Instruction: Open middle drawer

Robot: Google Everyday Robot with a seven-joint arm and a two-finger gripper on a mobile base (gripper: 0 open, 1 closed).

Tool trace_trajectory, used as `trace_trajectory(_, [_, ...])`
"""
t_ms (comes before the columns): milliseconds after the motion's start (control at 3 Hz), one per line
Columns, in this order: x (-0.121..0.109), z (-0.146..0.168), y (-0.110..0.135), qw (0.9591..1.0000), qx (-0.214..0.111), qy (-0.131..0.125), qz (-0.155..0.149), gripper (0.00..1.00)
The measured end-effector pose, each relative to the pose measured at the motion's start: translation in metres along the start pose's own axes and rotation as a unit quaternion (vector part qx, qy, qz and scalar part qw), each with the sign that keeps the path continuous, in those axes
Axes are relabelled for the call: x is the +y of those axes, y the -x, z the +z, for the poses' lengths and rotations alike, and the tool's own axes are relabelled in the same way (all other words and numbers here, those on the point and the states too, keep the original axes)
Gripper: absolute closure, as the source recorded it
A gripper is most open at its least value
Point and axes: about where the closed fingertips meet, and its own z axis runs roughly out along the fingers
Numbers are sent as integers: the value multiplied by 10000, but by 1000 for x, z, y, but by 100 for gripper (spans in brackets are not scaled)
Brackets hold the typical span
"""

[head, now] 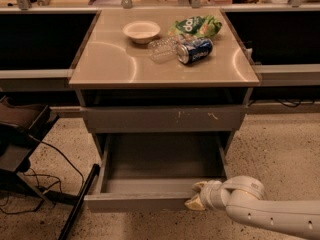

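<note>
No word, brand or number can be read with certainty. The blue can (pixel 194 50) lies on its side on the bench (pixel 105 64) and carries pale marks on its wall, but I cannot make out any letters among them. The green snack bag (pixel 196 26), just behind the can, bears large white lettering. A few rounded letters show, yet I cannot tell what they spell. The pincer (pixel 196 198), well below the can in the view, sits at the right end of the middle drawer's (pixel 140 202) front and shows no legible marking.
</note>
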Motion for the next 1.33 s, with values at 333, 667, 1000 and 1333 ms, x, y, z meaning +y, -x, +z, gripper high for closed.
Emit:
trace_trajectory(333, [-1, -4, 4, 10000, 0, 0, 0, 100])
trace_trajectory(667, [-1, -4, 4, 10000, 0, 0, 1, 100])
trace_trajectory(1000, [0, -7, 1, 10000, -20, -36, 50, 100])
trace_trajectory(1333, [10, -7, -4, 9999, 32, 31, 96, 100])
